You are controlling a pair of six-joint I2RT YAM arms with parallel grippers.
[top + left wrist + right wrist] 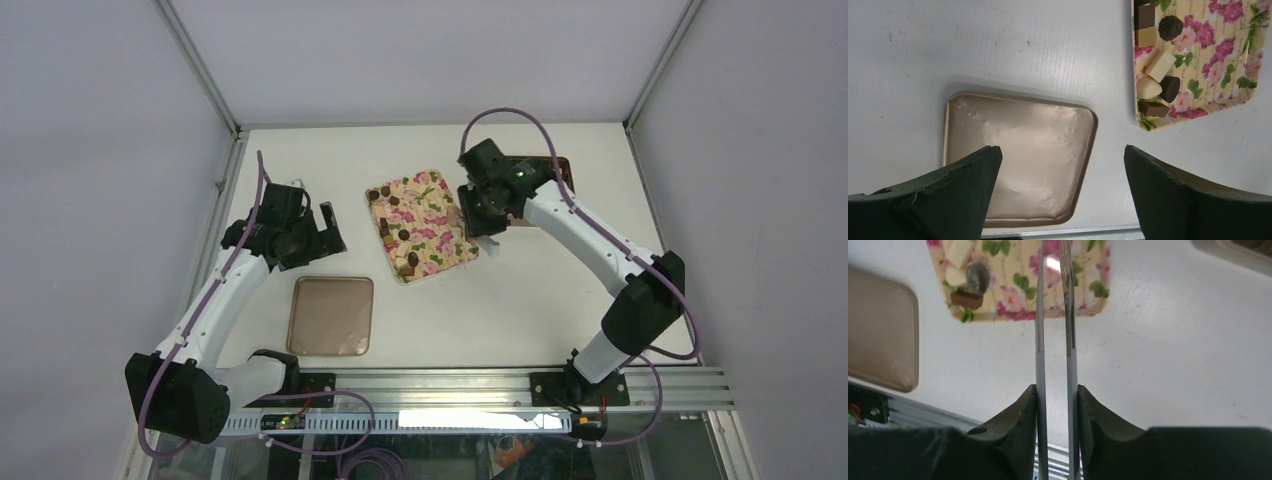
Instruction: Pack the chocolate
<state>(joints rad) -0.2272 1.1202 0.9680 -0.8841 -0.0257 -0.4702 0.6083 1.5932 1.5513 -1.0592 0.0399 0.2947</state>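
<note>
Several small chocolate pieces, dark, brown and pale, lie along the left side of a flowered tray at mid-table. My right gripper stands by the tray's right edge, shut on a pair of metal tongs. The tongs' two arms reach over the tray, and their tips run out of the right wrist view. My left gripper is open and empty, left of the tray. In the left wrist view its jaws stand wide apart above the lid, with chocolates at upper right.
A flat tan-brown square lid lies near the front, left of centre; it also shows in the left wrist view. The brown box sits at the back right, mostly hidden behind my right arm. A metal rail runs along the near edge.
</note>
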